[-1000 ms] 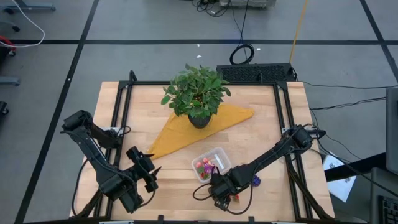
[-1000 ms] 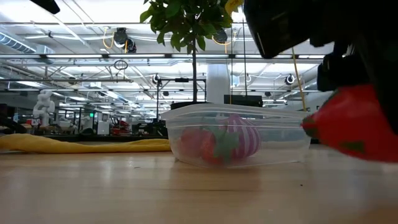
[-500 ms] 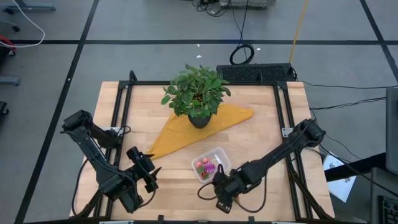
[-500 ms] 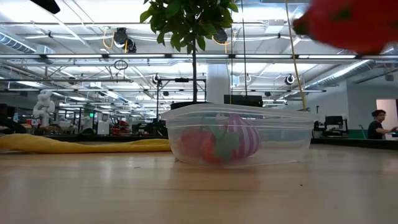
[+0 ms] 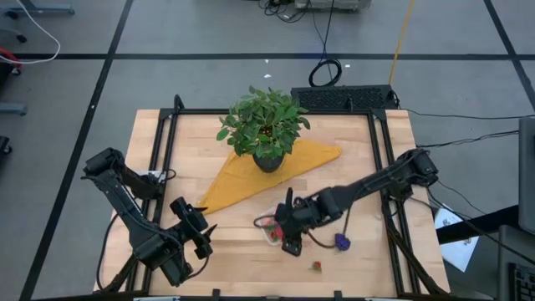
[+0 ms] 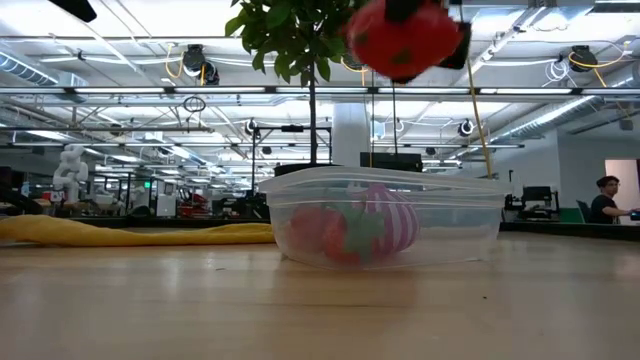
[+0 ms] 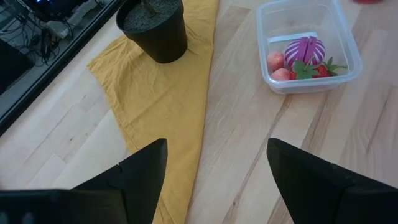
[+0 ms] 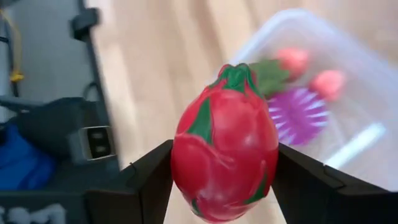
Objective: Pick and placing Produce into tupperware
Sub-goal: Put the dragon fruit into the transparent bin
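Worktop (image 5: 351, 142): pale wood, black-framed, filling the centre of the high view.

Yellow cloth (image 5: 251, 180): triangular, spread from frame centre toward the lower left, lying flat on the worktop.

Potted plant (image 5: 264, 125): leafy green, in a black pot standing on the cloth's upper edge, just above frame centre.

Left arm: lower left of the high view, idle; left gripper (image 5: 201, 230) has its fingers spread with nothing between them (the left wrist view shows both fingers wide apart over cloth and bare wood).

Right arm: reaches from the right edge in to the lower centre; right gripper (image 5: 288, 227) is clenched on a red dragon-fruit piece (image 8: 225, 143), red skin with green scales, held in the air above the tupperware. In the low view the piece (image 6: 403, 38) hangs at the top centre, clear of the rim.

Tupperware (image 7: 309, 46): clear, shallow, rounded rectangle, on the worktop below the plant, largely covered by the gripper in the high view. Contents: a purple-and-white striped piece (image 7: 305, 49), two small pink round pieces and a red strawberry-like piece with green leaves.

Loose produce: a purple piece (image 5: 341, 242) on the worktop right of the tupperware; a tiny red piece (image 5: 317, 267) nearer the bottom edge.
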Robot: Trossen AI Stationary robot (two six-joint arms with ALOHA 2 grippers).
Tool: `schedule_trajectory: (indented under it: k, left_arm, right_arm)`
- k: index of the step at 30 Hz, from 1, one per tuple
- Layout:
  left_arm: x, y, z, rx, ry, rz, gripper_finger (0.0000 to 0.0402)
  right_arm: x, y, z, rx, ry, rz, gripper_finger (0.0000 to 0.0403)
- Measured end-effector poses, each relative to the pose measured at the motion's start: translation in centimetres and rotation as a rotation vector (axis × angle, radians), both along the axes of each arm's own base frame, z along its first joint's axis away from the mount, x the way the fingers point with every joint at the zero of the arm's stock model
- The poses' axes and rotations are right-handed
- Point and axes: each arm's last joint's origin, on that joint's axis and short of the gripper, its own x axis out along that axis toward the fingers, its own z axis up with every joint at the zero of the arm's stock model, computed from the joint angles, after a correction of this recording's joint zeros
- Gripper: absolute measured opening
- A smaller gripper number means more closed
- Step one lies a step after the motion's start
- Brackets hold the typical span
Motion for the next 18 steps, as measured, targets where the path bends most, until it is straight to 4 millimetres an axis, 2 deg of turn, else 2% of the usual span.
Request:
schedule_trajectory:
  k: [7, 15, 18]
  left_arm:
    - [0.0, 0.0, 0.0, 0.000, 0.000, 0.000, 0.0278]
    - [0.0, 0.0, 0.0, 0.007, 0.006, -0.010, 0.0278]
    - [0.0, 0.0, 0.0, 0.006, 0.006, -0.010, 0.0278]
  right_arm:
    - [-0.4, -3.3, -0.7, -0.083, 0.150, -0.029, 0.0228]
    - [-0.6, -3.6, -0.8, -0.177, 0.151, -0.013, 0.0228]
    - [-0.7, -3.6, -1.5, -0.180, 0.147, -0.008, 0.0228]
